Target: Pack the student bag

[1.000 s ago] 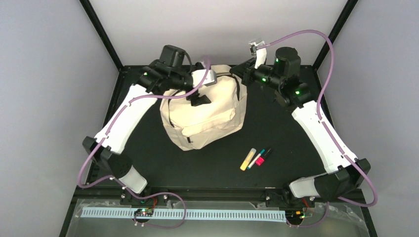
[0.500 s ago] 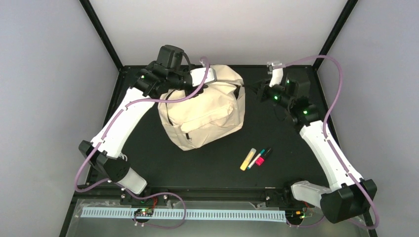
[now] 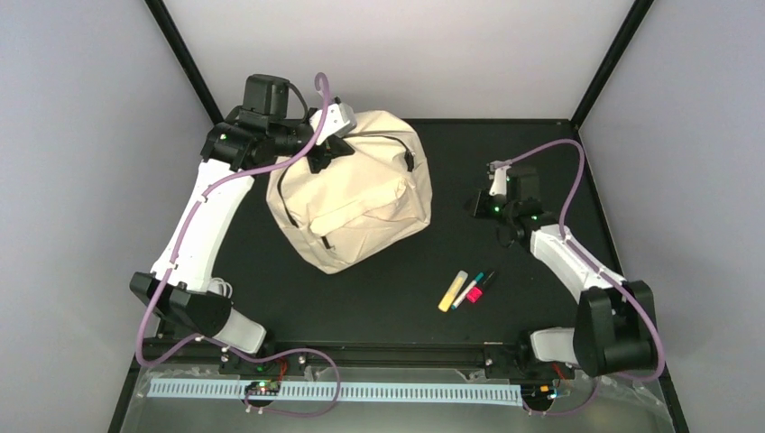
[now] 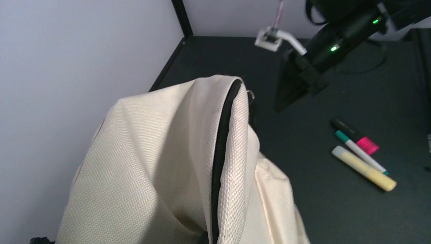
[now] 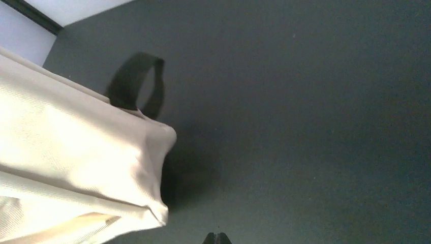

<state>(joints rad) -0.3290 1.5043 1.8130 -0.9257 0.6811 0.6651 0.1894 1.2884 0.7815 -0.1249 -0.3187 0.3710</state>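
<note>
The student bag (image 3: 356, 194) is a cream fabric backpack with dark zipper lines, standing left of the table's middle. My left gripper (image 3: 318, 160) is at its far left top edge, shut on the fabric. In the left wrist view the student bag (image 4: 167, 168) fills the lower left and hides the fingers; a black zipper line (image 4: 222, 152) runs down it. My right gripper (image 3: 475, 206) hovers shut and empty right of the bag, apart from it. Its closed fingertips (image 5: 217, 238) hang above bare table, with the bag's corner (image 5: 76, 152) to the left.
A yellow highlighter (image 3: 453, 290), a green-and-white pen (image 3: 469, 289) and a black marker (image 3: 484, 283) lie together near the front right of the bag. A black strap loop (image 5: 133, 81) sticks out behind the bag. Black frame posts (image 3: 185, 63) stand at the far corners.
The left gripper shut on the bag's top edge and pulled the bag leftwards. The right arm drew back from the bag's top right corner, lower and nearer.
</note>
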